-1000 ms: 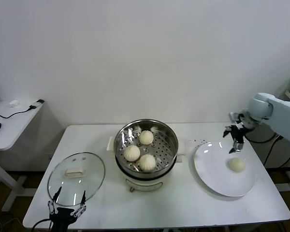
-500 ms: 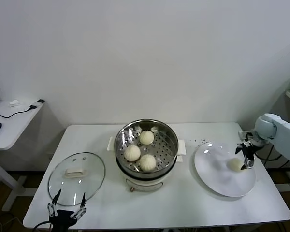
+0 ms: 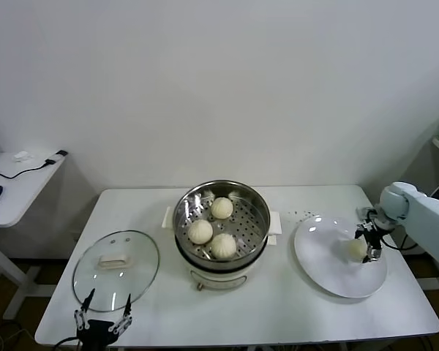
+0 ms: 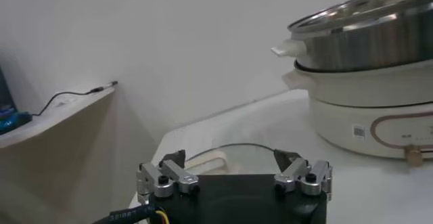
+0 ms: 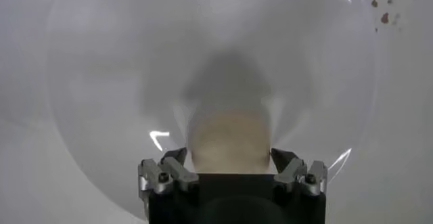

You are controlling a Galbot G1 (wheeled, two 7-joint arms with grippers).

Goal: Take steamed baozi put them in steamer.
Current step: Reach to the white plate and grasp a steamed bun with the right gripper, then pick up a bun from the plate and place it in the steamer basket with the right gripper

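The steel steamer (image 3: 221, 223) stands mid-table on its white cooker base and holds three baozi (image 3: 221, 208) (image 3: 200, 232) (image 3: 223, 246). A fourth baozi (image 3: 356, 248) lies on the white plate (image 3: 329, 270) at the right. My right gripper (image 3: 369, 243) is down at this bun; in the right wrist view the bun (image 5: 229, 141) sits between the spread fingers (image 5: 173, 159), which do not press it. My left gripper (image 3: 102, 315) is open and empty at the table's front left edge, also seen in the left wrist view (image 4: 230, 161), where the steamer (image 4: 369, 32) shows too.
A round glass lid (image 3: 115, 269) with a white handle lies on the table left of the steamer, just behind my left gripper. A small white side table (image 3: 14, 186) with cables stands at the far left. A few dark specks lie beside the plate (image 3: 301, 214).
My right gripper has come down and toward me, from above the plate's far rim to around the bun on the plate. The left arm has barely moved.
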